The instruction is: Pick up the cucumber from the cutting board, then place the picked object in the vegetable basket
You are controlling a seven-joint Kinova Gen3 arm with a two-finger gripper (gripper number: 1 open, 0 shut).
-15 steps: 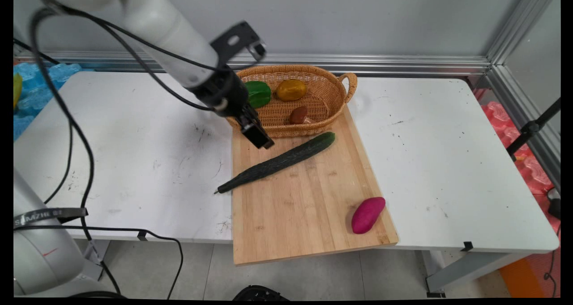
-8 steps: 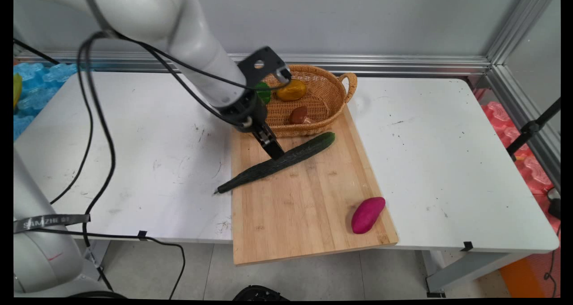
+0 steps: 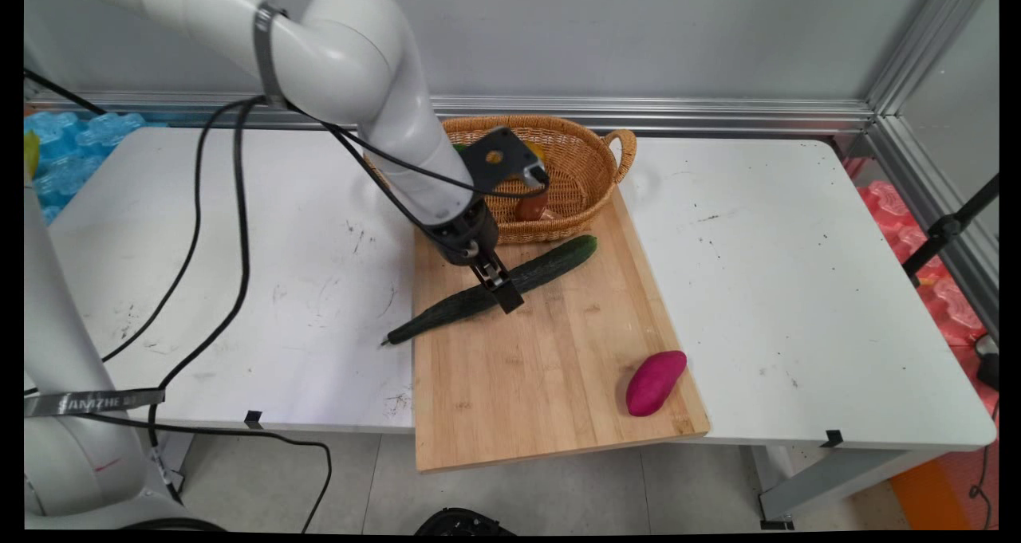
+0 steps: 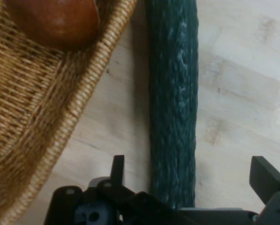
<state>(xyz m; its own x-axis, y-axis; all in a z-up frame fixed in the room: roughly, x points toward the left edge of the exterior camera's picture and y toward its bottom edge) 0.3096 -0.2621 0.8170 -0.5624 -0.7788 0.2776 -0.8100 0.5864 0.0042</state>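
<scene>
Cucumber (image 3: 494,288) beside wicker basket (image 3: 586,180)

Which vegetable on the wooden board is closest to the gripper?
The long dark green cucumber: the black gripper is right over its middle, a finger on each side. The purple sweet potato lies far away near the board's corner.

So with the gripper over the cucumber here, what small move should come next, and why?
Probably a short descent. In the hand view the open gripper straddles the cucumber, a finger on each side, so it looks lined up. The basket sits close alongside.
</scene>
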